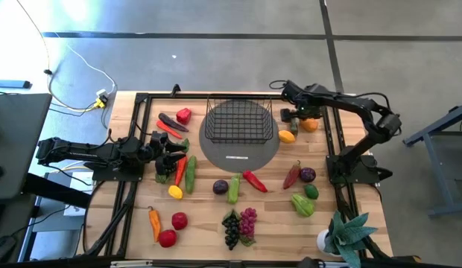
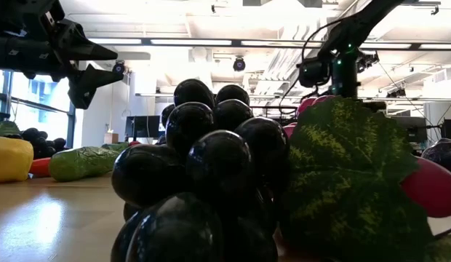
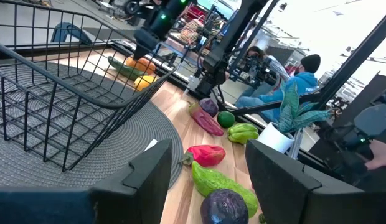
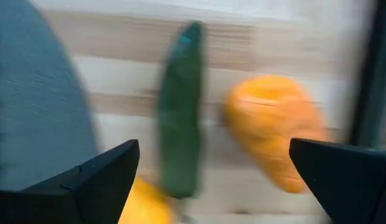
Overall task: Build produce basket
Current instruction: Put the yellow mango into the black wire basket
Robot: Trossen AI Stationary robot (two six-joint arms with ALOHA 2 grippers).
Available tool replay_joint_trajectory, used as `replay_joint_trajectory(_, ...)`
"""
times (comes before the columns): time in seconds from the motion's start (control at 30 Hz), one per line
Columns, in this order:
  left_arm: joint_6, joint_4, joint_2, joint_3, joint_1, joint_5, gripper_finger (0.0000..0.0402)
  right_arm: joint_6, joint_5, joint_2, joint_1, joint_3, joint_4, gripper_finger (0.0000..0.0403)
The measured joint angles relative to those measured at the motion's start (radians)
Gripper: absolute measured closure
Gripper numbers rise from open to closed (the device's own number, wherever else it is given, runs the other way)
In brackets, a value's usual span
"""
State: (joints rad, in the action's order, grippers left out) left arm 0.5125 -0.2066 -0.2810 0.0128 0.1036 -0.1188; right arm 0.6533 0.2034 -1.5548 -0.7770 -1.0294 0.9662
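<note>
The black wire basket (image 1: 235, 119) stands on a grey round mat (image 1: 238, 149) at the table's far middle, with nothing in it. Produce lies scattered on the wood around it. My right gripper (image 1: 294, 115) hangs open, pointing down, just right of the basket. It is over a green cucumber (image 4: 180, 106), an orange pepper (image 4: 274, 130) and a yellow lemon (image 1: 287, 136), touching none of them. My left gripper (image 3: 208, 152) is level at the mat's left edge (image 1: 173, 152), open, with nothing between its fingers.
Near the front edge lie dark grapes (image 2: 204, 167), purple grapes (image 1: 248, 222), tomatoes (image 1: 179, 220) and an orange chili (image 1: 153, 222). A red pepper (image 1: 254, 180), eggplant (image 1: 220, 187) and green pepper (image 1: 302, 205) lie mid-table. A potted plant (image 1: 343, 234) stands front right.
</note>
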Motion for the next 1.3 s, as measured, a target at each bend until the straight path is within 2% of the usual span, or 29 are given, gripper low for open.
replay_joint_trajectory(0.2,0.0,0.0,0.0,0.0,0.0,0.0,0.0206,-0.156,0.027,0.0,-0.037,0.0,0.039,0.0004)
replay_joint_trajectory(0.4,0.0,0.0,0.0,0.0,0.0,0.0,0.0206,-0.203,0.034,-0.008,-0.075,0.0,0.045,0.0004)
replay_joint_trajectory(1.1,0.0,0.001,0.0,0.0,0.0,0.0,0.0206,-0.132,0.053,-0.174,-0.08,0.0,0.105,0.0005)
replay_joint_trajectory(1.2,0.0,0.001,0.0,0.0,0.0,0.0,0.0206,-0.13,0.052,-0.187,-0.08,0.0,0.103,0.0021)
replay_joint_trajectory(1.3,0.0,0.001,0.0,0.0,0.0,0.0,0.0206,-0.13,0.053,-0.191,-0.08,0.0,0.103,0.0056)
